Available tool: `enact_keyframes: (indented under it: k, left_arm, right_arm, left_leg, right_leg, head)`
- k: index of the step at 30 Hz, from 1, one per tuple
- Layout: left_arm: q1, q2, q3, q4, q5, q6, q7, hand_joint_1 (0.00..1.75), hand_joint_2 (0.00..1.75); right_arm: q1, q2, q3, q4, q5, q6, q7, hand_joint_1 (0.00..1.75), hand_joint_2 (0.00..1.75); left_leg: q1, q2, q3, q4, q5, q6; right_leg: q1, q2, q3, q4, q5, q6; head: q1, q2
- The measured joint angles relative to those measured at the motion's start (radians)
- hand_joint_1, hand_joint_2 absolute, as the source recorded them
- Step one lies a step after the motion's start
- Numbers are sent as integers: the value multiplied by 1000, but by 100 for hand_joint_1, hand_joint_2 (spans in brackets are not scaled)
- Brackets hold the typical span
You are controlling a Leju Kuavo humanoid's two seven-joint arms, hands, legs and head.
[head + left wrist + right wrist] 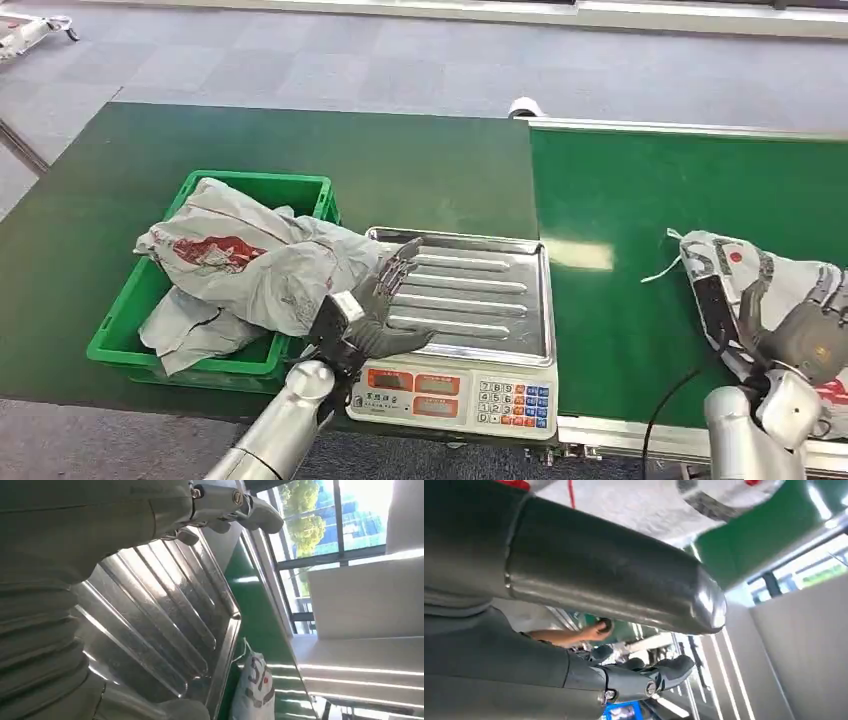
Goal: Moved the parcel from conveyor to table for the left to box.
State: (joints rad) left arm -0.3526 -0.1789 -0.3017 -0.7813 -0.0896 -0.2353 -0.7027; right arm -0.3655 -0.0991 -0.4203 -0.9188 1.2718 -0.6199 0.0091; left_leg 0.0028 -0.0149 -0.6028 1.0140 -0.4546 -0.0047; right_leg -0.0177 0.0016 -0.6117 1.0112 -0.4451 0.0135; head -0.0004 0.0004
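A grey parcel [735, 265] with red and black print lies on the green conveyor [640, 200] at the right; the left wrist view shows that parcel [255, 690] beyond the scale. My right hand [800, 325] hovers open at its near side, fingers held off it. In the right wrist view the thumb [614, 590] and fingers [644, 677] stand apart with nothing between them, and the parcel [639, 505] lies past the thumb. My left hand [385, 305] hovers, fingers spread and empty, over the left edge of the scale's steel tray [480, 290], beside the parcels [250, 265] heaped in the green crate [130, 330].
The scale's keypad [510, 400] faces me at the table's front edge. The dark green table [300, 140] stretches behind the crate. A black cable [670, 395] loops by my right arm. A person's hand [589, 630] shows in the right wrist view.
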Motion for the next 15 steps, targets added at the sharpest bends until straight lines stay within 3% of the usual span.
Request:
enact_keyframes:
  k: [6,7,15]
  left_arm:
    - [-1,0,0,1,-7,-5,0,0,175]
    - [-1,0,1,1,-7,-5,0,0,175]
    - [-1,0,15,1,-10,-5,0,0,175]
  right_arm:
    - [-37,-32,-27,129,-9,19,18,0,0]
    - [-42,-39,-34,159,-15,22,16,0,175]
    - [-86,-69,-55,299,-30,23,7,0,175]
  left_leg:
    - [0,0,0,0,0,0]
    - [0,0,0,0,0,0]
    - [0,1,0,0,0,0]
  right_leg:
    - [0,0,0,0,0,0]
    - [0,0,0,0,0,0]
    - [0,1,0,0,0,0]
  head:
    - [0,0]
    - [0,0]
    - [0,0]
